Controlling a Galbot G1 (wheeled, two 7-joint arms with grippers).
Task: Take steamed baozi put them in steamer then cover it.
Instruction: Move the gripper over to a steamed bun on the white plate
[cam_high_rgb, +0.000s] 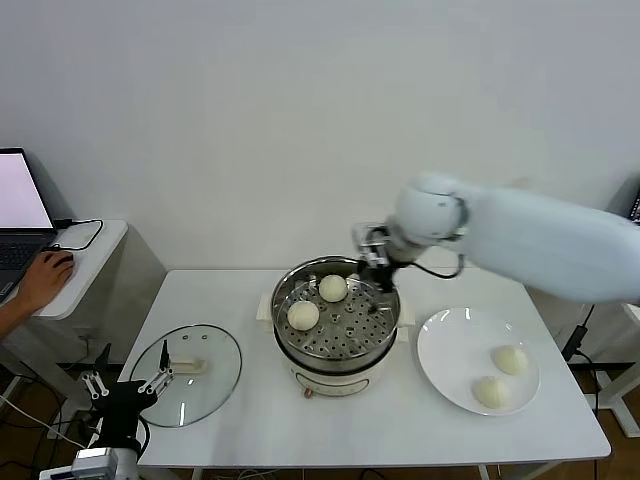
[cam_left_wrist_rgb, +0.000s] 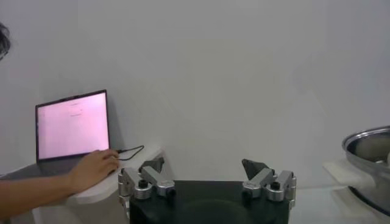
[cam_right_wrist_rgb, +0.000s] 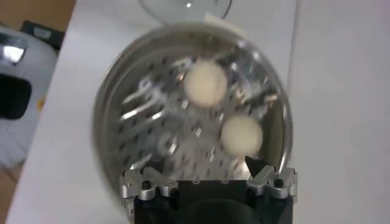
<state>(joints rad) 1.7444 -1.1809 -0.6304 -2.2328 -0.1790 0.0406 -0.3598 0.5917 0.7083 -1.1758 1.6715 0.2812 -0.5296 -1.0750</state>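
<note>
The steamer (cam_high_rgb: 335, 362) stands at the table's centre with two steamed baozi on its perforated tray, one (cam_high_rgb: 333, 288) at the back and one (cam_high_rgb: 303, 316) towards the left. My right gripper (cam_high_rgb: 375, 262) hangs open and empty over the steamer's back rim. In the right wrist view that gripper (cam_right_wrist_rgb: 207, 167) is above the tray with both baozi (cam_right_wrist_rgb: 205, 83) (cam_right_wrist_rgb: 241, 135) lying free below it. Two more baozi (cam_high_rgb: 510, 360) (cam_high_rgb: 491, 391) lie on the white plate (cam_high_rgb: 455, 345) at the right. The glass cover (cam_high_rgb: 187, 373) lies flat on the table's left. My left gripper (cam_high_rgb: 125, 380) (cam_left_wrist_rgb: 204, 167) waits open off the front left corner.
A side table at the far left carries a laptop (cam_left_wrist_rgb: 72, 125) with a person's hand (cam_high_rgb: 45, 280) on a mouse beside it. The steamer's rim (cam_left_wrist_rgb: 365, 143) shows at the edge of the left wrist view. A wall stands behind the table.
</note>
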